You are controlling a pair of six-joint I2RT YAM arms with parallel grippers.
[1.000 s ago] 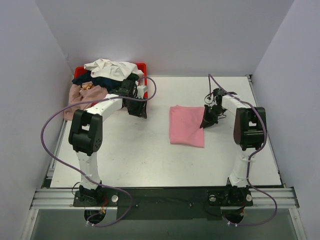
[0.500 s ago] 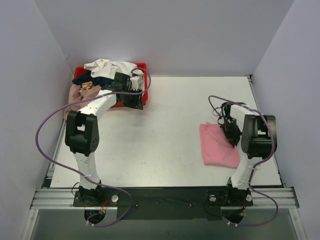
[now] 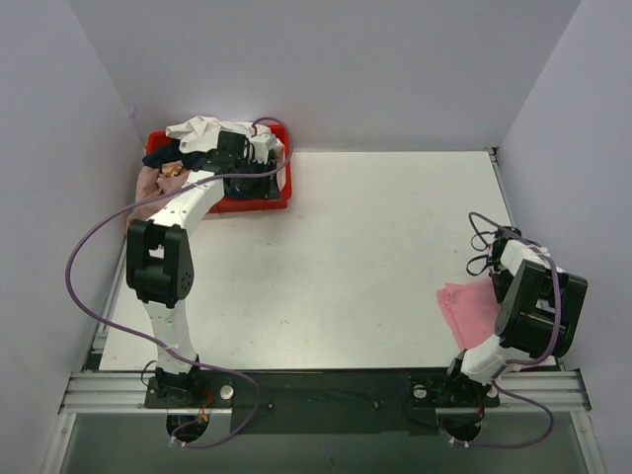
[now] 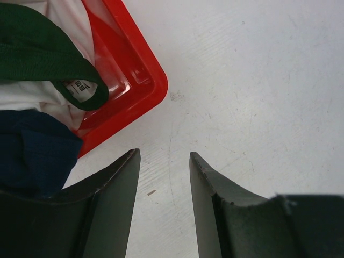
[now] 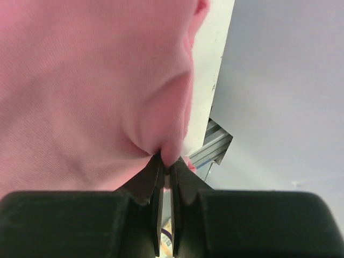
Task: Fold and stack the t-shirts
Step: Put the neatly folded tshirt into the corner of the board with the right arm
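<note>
The folded pink t-shirt (image 3: 470, 312) lies at the table's near right corner, partly under my right arm. My right gripper (image 5: 167, 161) is shut on a pinched fold of its pink cloth (image 5: 80, 80). A heap of white (image 3: 202, 129), navy (image 3: 170, 153) and mauve (image 3: 150, 184) shirts fills the red tray (image 3: 255, 204) at the back left. My left gripper (image 3: 259, 181) is open and empty well above the table at the tray's near right corner. In the left wrist view its gripper (image 4: 164, 161) frames bare table, with a dark green collar (image 4: 40, 56) and navy cloth (image 4: 32, 150) in the tray.
The right wall (image 3: 583, 197) and the table's right edge (image 5: 215, 70) are close beside the pink shirt. The metal rail (image 3: 316, 385) runs along the near edge. Purple cables (image 3: 89, 247) loop off both arms.
My right gripper has dragged the pink shirt from the table's middle to the near right corner. My left gripper has moved back toward the red tray.
</note>
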